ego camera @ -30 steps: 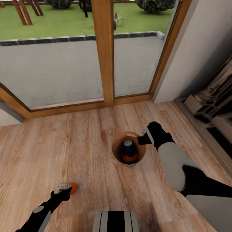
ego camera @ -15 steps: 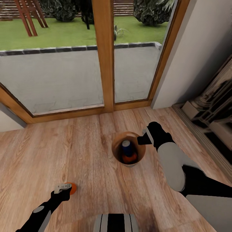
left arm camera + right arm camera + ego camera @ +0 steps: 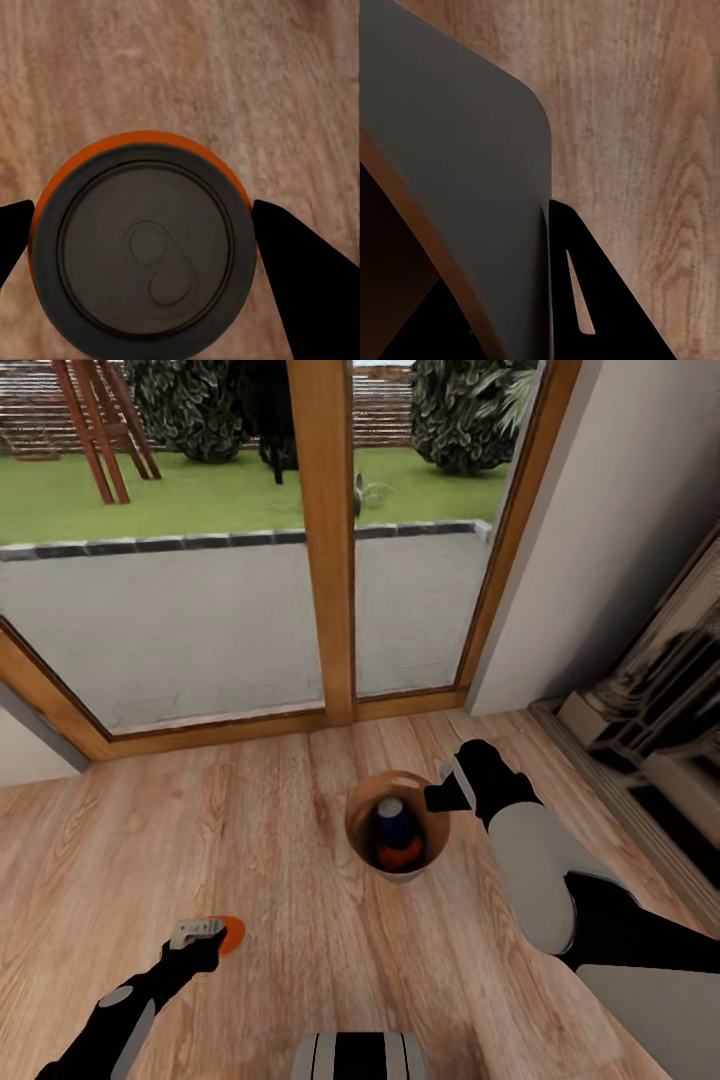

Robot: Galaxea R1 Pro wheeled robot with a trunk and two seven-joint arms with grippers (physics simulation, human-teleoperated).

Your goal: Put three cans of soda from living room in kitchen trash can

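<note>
The left gripper [image 3: 208, 937] is clamping an orange soda can [image 3: 142, 247] between its fingers above the wood floor [image 3: 250, 830]. The right gripper [image 3: 440, 797] is gripping the rim of a brown trash can [image 3: 362, 800]. A dark blue can [image 3: 393, 816] and another orange can [image 3: 400, 854] are sitting inside it, just beside that gripper.

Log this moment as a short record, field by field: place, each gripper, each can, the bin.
place: wood floor by glass doors
left gripper: shut on orange can, can upright
right gripper: grips rim of trash can
trash can: brown, carried upright
blue can: inside trash can
second orange can: inside trash can, under blue can
</note>
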